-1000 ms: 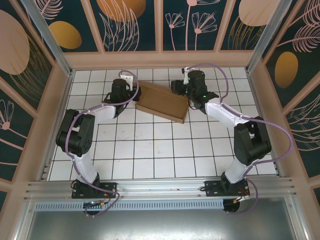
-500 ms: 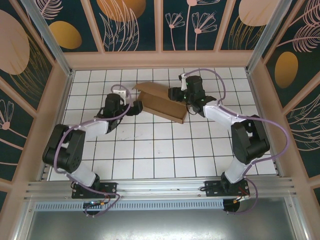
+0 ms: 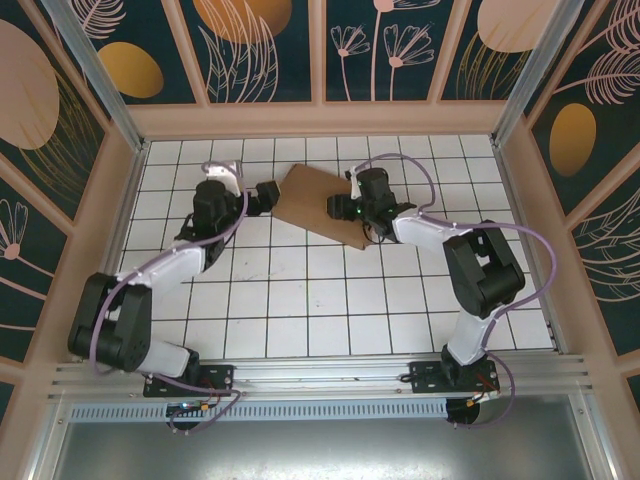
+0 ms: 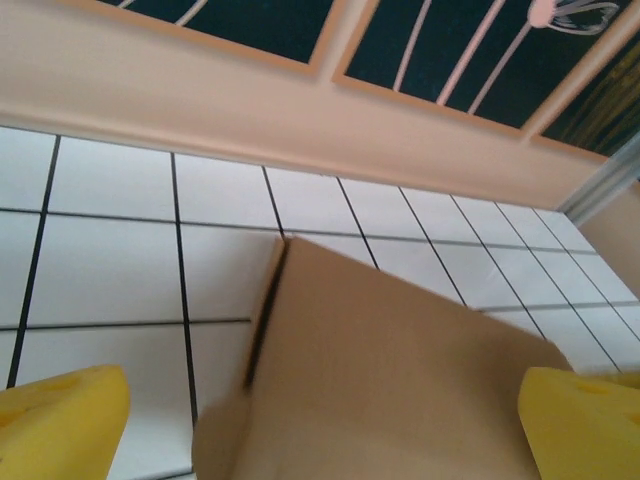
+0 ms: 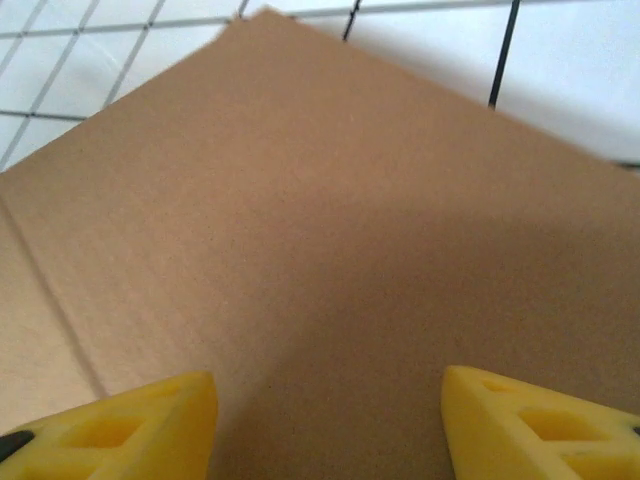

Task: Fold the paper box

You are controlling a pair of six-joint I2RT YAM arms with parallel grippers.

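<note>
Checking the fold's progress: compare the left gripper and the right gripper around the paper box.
The left gripper sits at the left edge of the paper box; the right gripper hangs over its top panel. The left gripper's jaws stand wider than the right gripper's. The left gripper faces the box's side; the right gripper points down at the cardboard. Both are open, yellow-tipped, gripping nothing.

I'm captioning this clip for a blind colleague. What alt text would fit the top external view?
A brown paper box lies at the far middle of a white tiled table. The right gripper is over its right half, jaws open, while the left gripper, also open, sits just off its left edge.
</note>
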